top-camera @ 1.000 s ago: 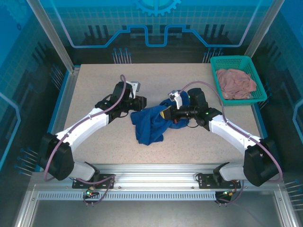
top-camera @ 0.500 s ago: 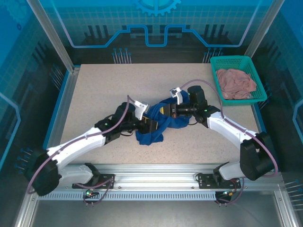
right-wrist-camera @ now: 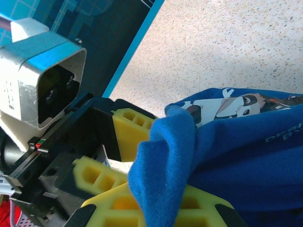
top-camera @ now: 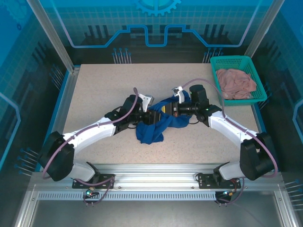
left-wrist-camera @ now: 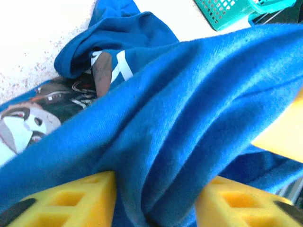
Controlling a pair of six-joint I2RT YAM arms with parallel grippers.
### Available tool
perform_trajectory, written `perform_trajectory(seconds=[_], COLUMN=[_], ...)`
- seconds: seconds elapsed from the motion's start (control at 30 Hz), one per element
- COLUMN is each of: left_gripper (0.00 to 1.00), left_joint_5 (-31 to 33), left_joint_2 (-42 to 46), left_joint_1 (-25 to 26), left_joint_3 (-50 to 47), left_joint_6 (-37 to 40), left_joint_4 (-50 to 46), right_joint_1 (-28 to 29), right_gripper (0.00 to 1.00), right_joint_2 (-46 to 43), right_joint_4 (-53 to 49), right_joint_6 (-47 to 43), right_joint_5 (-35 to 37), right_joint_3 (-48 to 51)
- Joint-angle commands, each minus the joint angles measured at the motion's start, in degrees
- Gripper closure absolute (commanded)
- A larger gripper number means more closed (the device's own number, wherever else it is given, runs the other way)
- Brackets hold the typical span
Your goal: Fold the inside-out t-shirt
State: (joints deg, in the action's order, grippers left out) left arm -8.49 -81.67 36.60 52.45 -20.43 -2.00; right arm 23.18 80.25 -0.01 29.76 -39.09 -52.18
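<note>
**2 claws meet over the bunched blue t-shirt**

The blue t-shirt [top-camera: 152, 131] lies crumpled in a heap about the middle of the surface [top-camera: 104, 85], well apart from every edge. Its far part is gathered up where the 2 claws face each other, close together.

The right claw [right-wrist-camera: 156, 204] is closed tight on a fold of the shirt. The cloth comes up from between its yellow fingers [right-wrist-camera: 203, 210] and drapes over them.

The left claw [left-wrist-camera: 156, 198] reaches in from the left side. Its 2 yellow fingers stand apart, and a thick fold of blue cloth fills the gap between them. Whether they pinch that fold I cannot tell.

A cartoon print [left-wrist-camera: 28, 123] shows on the shirt beyond the fold. Small pale lettering [right-wrist-camera: 284, 135] shows on the cloth in the right wrist view.

At the far right corner of the surface sits a teal basket [top-camera: 230, 58]. It holds a crumpled pink cloth [top-camera: 236, 81], well apart from the shirt.
</note>
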Motion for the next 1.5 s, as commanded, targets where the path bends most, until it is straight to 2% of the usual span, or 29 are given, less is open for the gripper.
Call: perform_trajectory(seconds=[0.0, 0.13, 0.2, 0.33, 0.43, 0.57, 0.67, 0.9, 1.07, 1.27, 1.47], left_gripper=[0.66, 0.93, 1.00, 1.00, 1.00, 1.00, 1.00, 1.00, 1.00, 1.00, 1.00], left_joint_5=[-4.2, -10.8, -17.6, -31.9, -38.2, -39.1, -38.7, -37.9, -37.8, -36.5, -35.1], left_joint_2=[-1.9, -1.2, 1.1, 7.7, 11.1, 13.4, 13.8, 13.7, 13.8, 14.4, 14.5], left_joint_1=[-1.0, -3.3, -5.2, -6.8, -6.8, -6.8, -6.8, -6.8, -6.8, -6.8, -6.9], left_joint_3=[2.5, 1.9, -0.2, -4.8, -7.2, -8.9, -8.6, -8.0, -8.0, -7.9, -8.0], left_joint_6=[-0.5, 0.3, 0.0, -0.3, -0.8, 0.3, 1.4, 3.0, 3.4, 4.3, 4.4], left_joint_4=[3.7, 5.5, 8.5, 15.3, 18.9, 20.1, 18.9, 16.8, 16.5, 15.3, 14.7], right_joint_1=[-0.8, -1.9, -2.9, -4.4, -4.2, -2.6, -1.1, 1.3, 3.2, 4.8, 6.3], right_gripper=[1.00, 1.00, 1.00, 1.00, 0.95, 0.87, 0.77, 0.55, 0.49, 0.37, 0.33], right_joint_2=[-1.1, -3.4, -4.7, -6.3, -6.7, -7.5, -9.1, -11.1, -7.9, -3.5, -4.5], right_joint_4=[-1.5, -7.0, -11.8, -21.3, -22.9, -23.9, -25.0, -23.4, -21.9, -21.6, -19.5], right_joint_6=[-2.6, -8.5, -12.9, -18.5, -19.1, -20.7, -23.9, -26.8, -28.9, -32.3, -32.6], right_joint_5=[-3.0, -3.9, -3.8, 4.1, 7.9, 11.3, 12.5, 6.3, 8.6, 4.0, 4.0], right_joint_3=[-1.7, -3.2, -4.5, -7.1, -7.7, -7.9, -7.5, -4.2, -5.7, -7.0, -3.9])
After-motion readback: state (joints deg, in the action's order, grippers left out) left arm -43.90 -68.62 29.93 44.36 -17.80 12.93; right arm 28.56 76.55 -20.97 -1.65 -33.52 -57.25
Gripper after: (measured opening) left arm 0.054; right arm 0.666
